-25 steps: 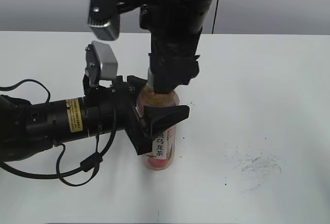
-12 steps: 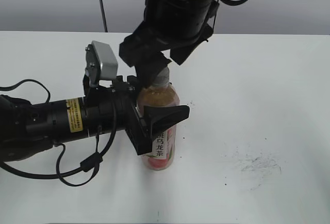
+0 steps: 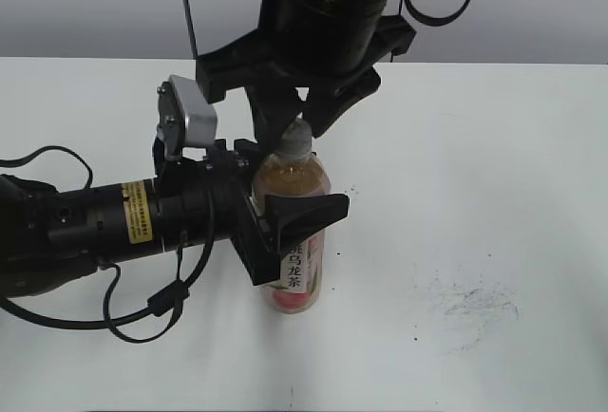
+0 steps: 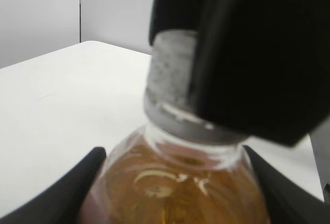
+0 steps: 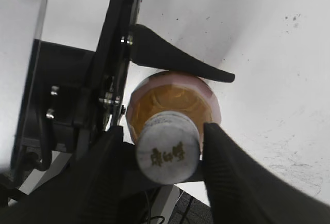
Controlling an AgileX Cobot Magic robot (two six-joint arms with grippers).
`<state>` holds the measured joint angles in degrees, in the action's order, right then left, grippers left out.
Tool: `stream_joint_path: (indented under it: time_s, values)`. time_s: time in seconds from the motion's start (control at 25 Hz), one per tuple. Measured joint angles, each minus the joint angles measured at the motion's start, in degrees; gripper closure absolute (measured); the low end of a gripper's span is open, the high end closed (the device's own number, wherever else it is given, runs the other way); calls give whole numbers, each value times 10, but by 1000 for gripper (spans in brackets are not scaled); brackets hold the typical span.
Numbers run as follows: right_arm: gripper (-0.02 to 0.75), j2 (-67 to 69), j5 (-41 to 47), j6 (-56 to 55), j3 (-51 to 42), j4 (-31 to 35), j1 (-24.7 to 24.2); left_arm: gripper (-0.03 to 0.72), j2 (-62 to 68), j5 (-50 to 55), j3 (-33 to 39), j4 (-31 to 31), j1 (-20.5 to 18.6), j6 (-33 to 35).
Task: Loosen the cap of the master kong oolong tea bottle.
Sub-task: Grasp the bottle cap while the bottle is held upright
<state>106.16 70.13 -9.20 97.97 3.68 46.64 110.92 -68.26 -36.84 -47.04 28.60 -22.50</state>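
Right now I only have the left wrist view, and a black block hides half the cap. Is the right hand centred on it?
Observer: Yes. In the right wrist view the cap sits between the two fingers of the right hand, one on each side.
Operator: Pinching it?
Observer: Cannot tell. Both fingers lie close to its rim, but that view shows neither a clear gap nor clear contact.
Operator: Is the bottle standing?
Observer: Yes. In the exterior view the master kong oolong tea bottle stands upright on the table, with the left hand clamped round its upper body.
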Motion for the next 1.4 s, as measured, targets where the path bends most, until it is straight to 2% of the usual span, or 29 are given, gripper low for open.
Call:
stream_joint_path:
  time_s: [0.12,0.24,0.36,0.92,1.28,1.4]
  values:
    - [468,0,0,9,0,-1,0,243,0,0,0,0,0,0]
    - [468,0,1,54,0,-1,0,243,0,0,0,0,0,0]
    - [468,0,1,159,0,-1,0,243,0,0,0,0,0,0]
    - [468,-1,0,818,0,2,0,243,0,0,0,-1,0,1]
    - [468,-2,0,1327,0,3,0,243,0,0,0,-1,0,1]
    - [468,-2,0,1450,0,3,0,243,0,1,0,-1,0,1]
